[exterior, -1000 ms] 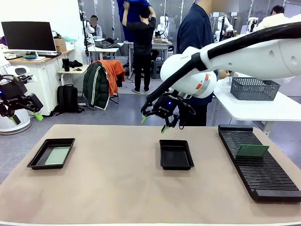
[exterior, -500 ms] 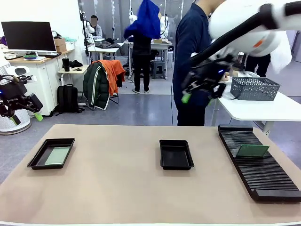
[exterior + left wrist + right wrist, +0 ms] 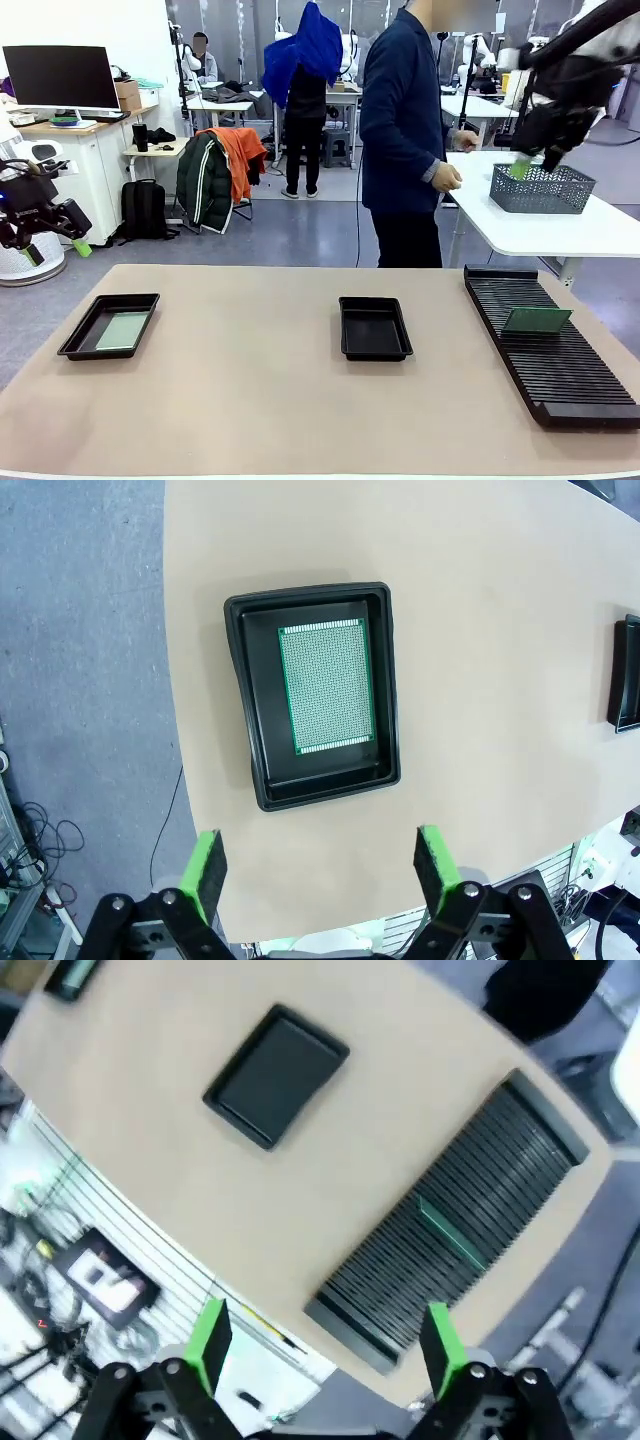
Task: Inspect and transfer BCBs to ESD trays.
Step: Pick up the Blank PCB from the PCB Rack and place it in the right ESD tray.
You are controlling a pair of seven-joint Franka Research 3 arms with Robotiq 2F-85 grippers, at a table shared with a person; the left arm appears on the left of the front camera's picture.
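Note:
One black ESD tray (image 3: 76, 340) lies at the table's left with a pale-green BCB (image 3: 122, 330) flat inside it. In the left wrist view that tray (image 3: 243, 700) and its BCB (image 3: 326, 687) sit far below my open left gripper (image 3: 320, 865). From the front, the left gripper (image 3: 55, 250) hangs off the table's left edge. A second ESD tray (image 3: 374, 328) at the table's middle holds nothing. Another BCB (image 3: 536, 320) stands in the ribbed rack (image 3: 560, 370). My right gripper (image 3: 533, 165) is raised high at the upper right, open and holding nothing. Its wrist view looks down on the bare tray (image 3: 277, 1075), the rack (image 3: 380, 1290) and that BCB (image 3: 452, 1232), past the right gripper (image 3: 325, 1345).
A person (image 3: 405, 140) stands at the table's far side, one hand (image 3: 447, 177) at waist height. A grey mesh basket (image 3: 542, 188) sits on a white side table behind the rack. Bare tabletop lies between the trays and along the front edge.
My right arm has swung up and to the right, from just above the middle tray to high beside the mesh basket. The left arm has not moved.

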